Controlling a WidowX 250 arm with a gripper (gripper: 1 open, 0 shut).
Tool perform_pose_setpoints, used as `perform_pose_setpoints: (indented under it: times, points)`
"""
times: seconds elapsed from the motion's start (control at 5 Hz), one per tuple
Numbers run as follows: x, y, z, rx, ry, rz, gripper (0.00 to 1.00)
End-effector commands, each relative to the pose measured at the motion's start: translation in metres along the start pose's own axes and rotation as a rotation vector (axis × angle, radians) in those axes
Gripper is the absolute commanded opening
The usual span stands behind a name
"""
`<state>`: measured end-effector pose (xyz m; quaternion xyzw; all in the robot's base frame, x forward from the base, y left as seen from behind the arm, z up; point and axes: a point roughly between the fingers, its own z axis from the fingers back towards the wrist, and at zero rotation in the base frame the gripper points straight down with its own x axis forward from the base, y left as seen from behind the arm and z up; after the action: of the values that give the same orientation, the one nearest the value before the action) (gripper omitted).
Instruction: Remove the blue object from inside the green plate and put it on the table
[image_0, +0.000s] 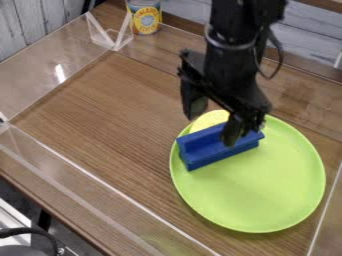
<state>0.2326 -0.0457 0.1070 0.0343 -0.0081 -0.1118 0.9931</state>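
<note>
The blue object (214, 146) is a dark-blue long block lying across the left part of the green plate (274, 190), with its lower left end over the plate's rim. A yellow piece (202, 123) peeks out just behind it. My gripper (221, 117) hangs pointing down over the block's far side. It is open, with one finger (191, 100) to the left and the other finger (246, 128) close to the block's right end. Nothing is held between them. The brown wood-grain table (107, 110) lies bare to the left of the plate.
Low clear acrylic walls (40, 70) border the table. A clear plastic stand (110, 38) and a yellow can (144, 17) sit at the back left. The plate lies near the front right corner.
</note>
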Motion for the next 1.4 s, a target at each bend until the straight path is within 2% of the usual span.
perform_pose_setpoints:
  times: [0.0, 0.4, 0.6, 1.0, 1.2]
  points:
    - [0.005, -0.003, -0.010, 0.002, -0.043, -0.009, 1.00]
    - [0.005, -0.003, -0.034, 0.004, -0.061, -0.017, 1.00]
    - [0.004, 0.002, -0.033, 0.011, -0.056, -0.006, 0.00]
    - [-0.001, 0.008, -0.020, 0.033, -0.016, -0.006, 0.00]
    - [-0.004, 0.013, -0.007, 0.057, -0.002, -0.003, 0.00]
